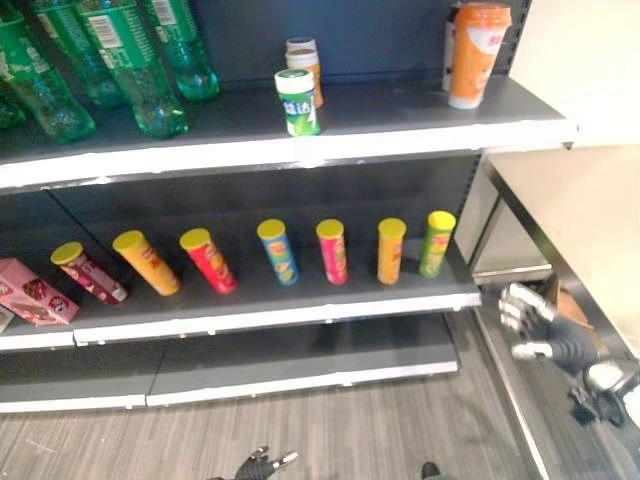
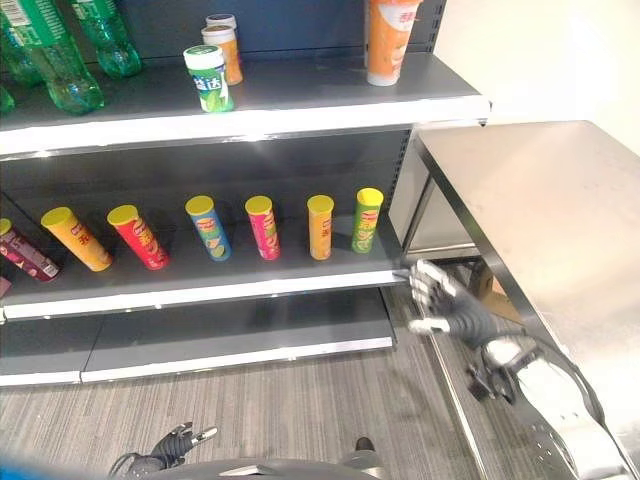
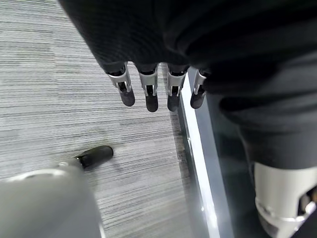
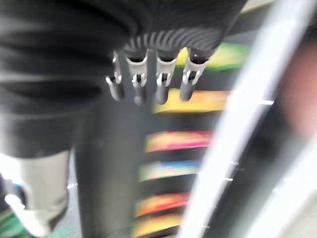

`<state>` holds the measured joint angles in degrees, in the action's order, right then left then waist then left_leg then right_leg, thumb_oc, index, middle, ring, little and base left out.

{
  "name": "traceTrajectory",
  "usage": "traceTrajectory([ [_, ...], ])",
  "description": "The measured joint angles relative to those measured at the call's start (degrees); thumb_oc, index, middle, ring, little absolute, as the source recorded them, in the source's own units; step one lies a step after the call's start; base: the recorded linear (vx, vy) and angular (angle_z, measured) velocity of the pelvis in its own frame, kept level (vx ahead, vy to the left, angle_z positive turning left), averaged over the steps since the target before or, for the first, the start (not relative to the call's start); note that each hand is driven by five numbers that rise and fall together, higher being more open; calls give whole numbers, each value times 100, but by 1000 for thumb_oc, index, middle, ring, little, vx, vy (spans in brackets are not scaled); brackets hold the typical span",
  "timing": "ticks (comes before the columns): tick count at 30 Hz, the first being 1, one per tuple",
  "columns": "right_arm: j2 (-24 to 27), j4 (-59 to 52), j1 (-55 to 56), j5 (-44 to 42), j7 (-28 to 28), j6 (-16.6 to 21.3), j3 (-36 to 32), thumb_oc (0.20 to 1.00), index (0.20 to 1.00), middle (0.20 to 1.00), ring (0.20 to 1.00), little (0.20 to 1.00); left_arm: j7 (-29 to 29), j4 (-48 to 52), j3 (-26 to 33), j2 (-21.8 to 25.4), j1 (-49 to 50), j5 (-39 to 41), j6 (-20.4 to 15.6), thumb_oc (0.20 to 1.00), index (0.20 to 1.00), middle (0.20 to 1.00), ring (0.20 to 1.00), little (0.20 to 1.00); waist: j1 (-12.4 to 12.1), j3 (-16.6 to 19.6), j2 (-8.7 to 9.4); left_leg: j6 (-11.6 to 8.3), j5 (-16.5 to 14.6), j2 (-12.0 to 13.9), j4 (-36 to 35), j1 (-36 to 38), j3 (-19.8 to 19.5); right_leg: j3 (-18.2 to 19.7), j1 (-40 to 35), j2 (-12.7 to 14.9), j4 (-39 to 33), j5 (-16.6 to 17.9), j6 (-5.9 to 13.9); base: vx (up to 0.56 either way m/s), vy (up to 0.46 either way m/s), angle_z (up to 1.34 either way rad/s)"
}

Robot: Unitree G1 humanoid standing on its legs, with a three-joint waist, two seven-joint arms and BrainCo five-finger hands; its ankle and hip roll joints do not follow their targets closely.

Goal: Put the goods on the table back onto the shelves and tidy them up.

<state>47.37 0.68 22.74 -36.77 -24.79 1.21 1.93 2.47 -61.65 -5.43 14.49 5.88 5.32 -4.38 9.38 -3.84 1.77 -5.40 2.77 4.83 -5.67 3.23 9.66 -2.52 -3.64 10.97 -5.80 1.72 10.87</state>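
Right hand (image 2: 440, 300): hanging at about 4 o'clock beside the middle shelf's end, fingers released, grasping nothing
Left hand (image 2: 175, 443): idling low at 7 o'clock over the floor, fingers relaxed and empty
Goods: chip cans (image 2: 263, 226) standing in a row on the middle shelf (image 2: 200, 290); green bottles (image 1: 130, 60), small jars (image 1: 298, 100) and orange cup (image 1: 478, 50) sitting on the upper shelf (image 1: 420, 130)
Table (image 2: 560, 210): lying at 3 o'clock, nothing showing on its visible top
Progress: appearing nearly done; leaning cans at 9 o'clock possibly needing straightening

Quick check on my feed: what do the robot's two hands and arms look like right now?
Both match: the right hand and left hand have silver fingers with dark tips, under a dark ribbed cover over hand back and wrist. The right forearm behind it is silver-grey.
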Motion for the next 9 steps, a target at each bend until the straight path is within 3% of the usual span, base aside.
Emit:
traceTrajectory([
  [2, -82, 1417, -405, 712, -48, 79, 482, 1000, 1000, 1000, 1000, 1000, 72, -4, -208, 88, 50, -18, 11, 1000, 1000, 1000, 1000, 1000, 9, -17, 33, 17, -1, -7, 0, 10, 81, 46, 29, 16, 2, 40, 11, -28, 5, -15],
  [3, -214, 2311, -558, 1376, 59, -122, 754, 1000, 1000, 1000, 1000, 1000, 139, 6, -352, 115, -12, -81, 8, 1000, 1000, 1000, 1000, 1000, -22, -23, 29, 38, -3, -21, 0, -3, 64, 38, 25, 33, 1, 47, 10, 0, 0, 0],
  [5, -329, 2734, -696, 1669, 84, -115, 891, 1000, 1000, 1000, 1000, 1000, 141, 1, -428, 139, -15, -116, 4, 1000, 1000, 1000, 1000, 1000, -17, -26, 29, 47, -3, -21, 0, -3, 58, 29, 24, 33, 1, 49, 9, -8, -4, 2],
  [6, -994, 3901, -1095, 2312, 454, -139, 1029, 1000, 1000, 1000, 1000, 1000, 144, -32, -568, 159, -114, -125, 15, 1000, 1000, 1000, 1000, 1000, -46, -31, 28, 60, -3, -5, 0, -3, 48, 25, 23, 9, 0, 49, 9, 0, 0, 0],
  [7, -1479, 4353, -1231, 2631, 761, -143, 1003, 1000, 1000, 1000, 1000, 1000, 127, -85, -582, 121, -215, -124, 17, 1000, 1000, 1000, 1000, 1000, -96, -43, -41, 72, -11, -1, 0, 1, 41, 17, 13, 10, 0, 44, 14, 17, -24, 4],
  [9, -2494, 5797, -1766, 2842, 1437, -96, 506, 1000, 1000, 1000, 1000, 1000, 29, -251, -547, 66, -343, -113, 30, 1000, 1000, 1000, 1000, 1000, -153, -37, -67, 72, -11, 14, 0, 28, 8, -9, -49, -13, -3, 55, -3, 20, -16, 6],
])
